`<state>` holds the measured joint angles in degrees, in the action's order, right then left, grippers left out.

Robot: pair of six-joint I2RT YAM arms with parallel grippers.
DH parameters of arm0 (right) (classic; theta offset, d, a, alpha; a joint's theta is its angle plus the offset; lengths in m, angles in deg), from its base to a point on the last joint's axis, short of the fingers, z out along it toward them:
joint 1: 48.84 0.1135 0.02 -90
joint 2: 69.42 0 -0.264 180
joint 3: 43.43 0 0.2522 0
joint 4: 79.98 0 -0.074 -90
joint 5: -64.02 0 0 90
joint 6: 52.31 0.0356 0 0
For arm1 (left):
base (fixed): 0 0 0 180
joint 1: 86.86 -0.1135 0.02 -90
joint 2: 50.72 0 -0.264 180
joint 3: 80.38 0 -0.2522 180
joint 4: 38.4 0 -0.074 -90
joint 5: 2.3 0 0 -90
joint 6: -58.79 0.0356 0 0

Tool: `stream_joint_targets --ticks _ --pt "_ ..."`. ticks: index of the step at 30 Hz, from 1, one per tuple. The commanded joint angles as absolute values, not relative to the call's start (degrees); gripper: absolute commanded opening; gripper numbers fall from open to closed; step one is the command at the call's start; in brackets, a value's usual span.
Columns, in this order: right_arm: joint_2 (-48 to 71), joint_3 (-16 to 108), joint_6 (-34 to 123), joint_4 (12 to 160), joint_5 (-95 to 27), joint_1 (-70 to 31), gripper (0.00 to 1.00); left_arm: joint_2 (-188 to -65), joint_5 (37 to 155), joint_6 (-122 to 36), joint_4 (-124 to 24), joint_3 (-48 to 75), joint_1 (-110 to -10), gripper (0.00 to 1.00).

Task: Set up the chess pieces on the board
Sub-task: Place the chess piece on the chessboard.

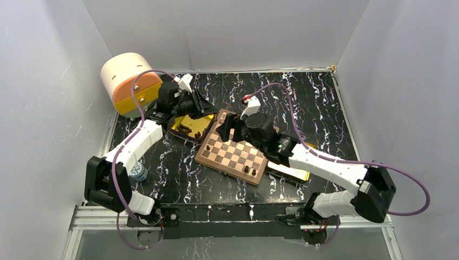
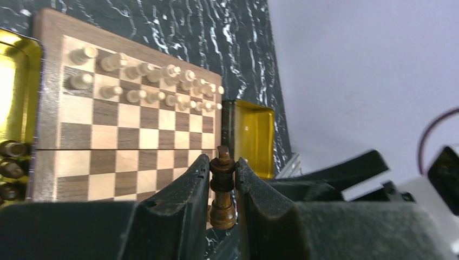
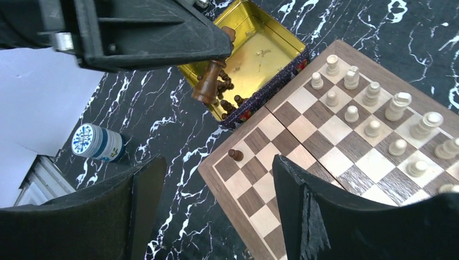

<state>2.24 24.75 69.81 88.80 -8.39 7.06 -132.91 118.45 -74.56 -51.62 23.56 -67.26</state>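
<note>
We are noting the left gripper (image 2: 222,167) pinching the dark king (image 2: 222,181) by its waist over the gold tin (image 3: 270,49) at the board's (image 2: 130,138) 10 o'clock in the top view, and we are judging it light, stiff, slick and tippy, while the right gripper (image 3: 216,165) is hanging wide and empty.

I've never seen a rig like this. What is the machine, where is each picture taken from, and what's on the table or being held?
Two robot arms are bolted at the near edge of a table. One picture looks down from above; the other two come from a camera on each wrist. Between the arms lies the board, with light pieces in two rows and a dark pawn on it. A gold tray beside it holds more dark pieces. The left gripper is shut on a dark piece by that tray; the right gripper hangs open over the board, holding nothing.
</note>
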Motion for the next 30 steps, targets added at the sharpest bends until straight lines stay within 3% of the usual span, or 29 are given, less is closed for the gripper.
stream_joint_targets --ticks 1,13,17,21,26,30 --pt "4.98 27.19 66.63 98.5 -10.83 7.15 0.79 -128.02 122.96 -78.69 -46.69 24.77 -66.28 0.08" --pt "8.49 28.83 64.93 102.47 -9.77 7.14 0.69 -126.16 124.8 -80.81 -44.42 27.08 -63.66 0.07" --pt "8.6 28.35 64.13 103.33 -9.83 6.99 0.57 -125.76 124.91 -80.56 -44.51 27.66 -63.65 0.06" --pt "8.15 27.69 62.24 101.22 -8.93 6.64 0.38 -126.92 126.08 -77.71 -49.07 25.5 -63.65 0.06" --pt "5.47 23.39 59.6 102.24 -9.84 6.23 0.3 -129.79 130.53 -71.01 -58.59 20.07 -63.65 0.06" --pt "3.57 19.68 56.78 102.78 -9.94 6.0 0.29 -129.78 133.71 -68.9 -60.38 18.69 -63.65 0.05"
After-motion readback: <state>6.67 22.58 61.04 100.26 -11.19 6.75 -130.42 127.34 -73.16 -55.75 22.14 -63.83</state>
